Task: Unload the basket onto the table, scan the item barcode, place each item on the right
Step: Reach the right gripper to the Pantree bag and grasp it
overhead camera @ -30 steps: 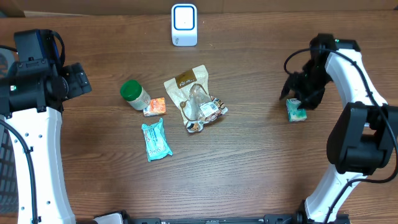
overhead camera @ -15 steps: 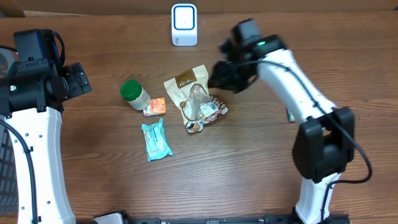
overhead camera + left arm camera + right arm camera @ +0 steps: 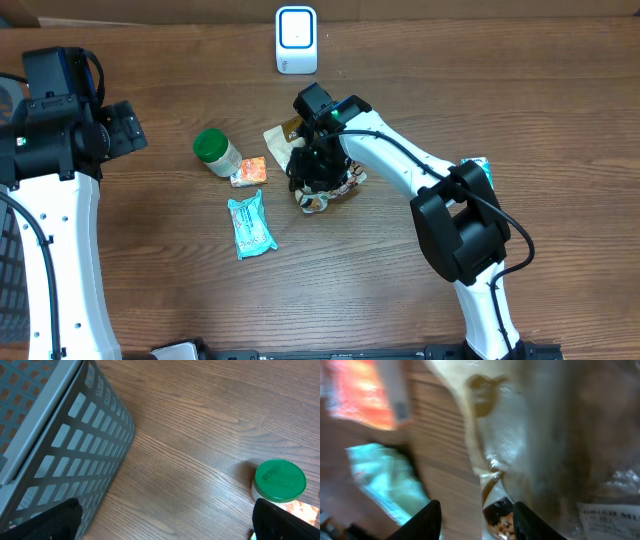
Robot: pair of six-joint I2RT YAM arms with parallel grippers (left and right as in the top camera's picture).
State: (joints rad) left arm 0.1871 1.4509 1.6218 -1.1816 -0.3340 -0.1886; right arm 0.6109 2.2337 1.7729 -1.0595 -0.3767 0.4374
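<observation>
Two grippers: nearest, teal packet (image 3: 250, 226) lies flat; just beyond, right gripper (image 3: 315, 168) sits over tan pouch (image 3: 555, 425) at centre, fingers part-way apart, grip unclear, view blurred; left gripper (image 3: 124, 128) spread wide, holding nothing, near grey basket (image 3: 60, 450); scanner (image 3: 296, 40) farthest back

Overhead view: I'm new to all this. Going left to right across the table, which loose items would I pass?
Green-lidded jar → orange packet → brown pouch → small teal box.
</observation>
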